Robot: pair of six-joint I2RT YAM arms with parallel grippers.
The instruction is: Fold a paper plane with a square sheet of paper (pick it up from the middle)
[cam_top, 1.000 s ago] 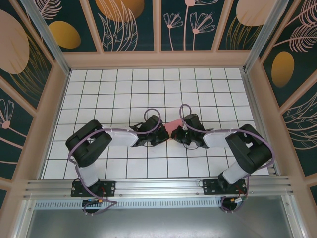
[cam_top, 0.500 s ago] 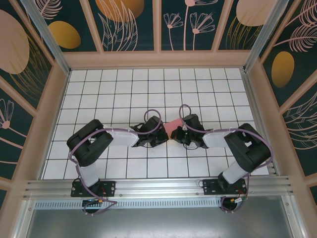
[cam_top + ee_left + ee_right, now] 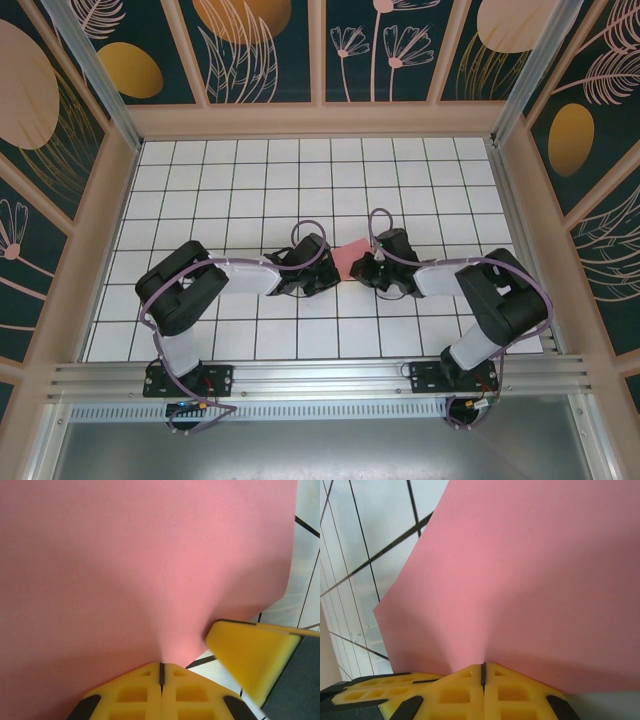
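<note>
The square sheet of paper [image 3: 349, 258] hangs between the left gripper [image 3: 161, 672] and right gripper [image 3: 483, 672], over the table [image 3: 250, 180].

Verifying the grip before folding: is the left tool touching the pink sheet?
Touching: the left wrist view shows the left tool shut, pinching the sheet at its edge.

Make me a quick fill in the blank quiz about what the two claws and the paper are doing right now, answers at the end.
The square sheet of paper is coloured ____.
The left claw is ____ on the paper's edge.
The right claw grips it too, making ____ claws holding it.
The table has white tiles with ____ grid lines.
Missing words: pink; shut; two; black.
</note>
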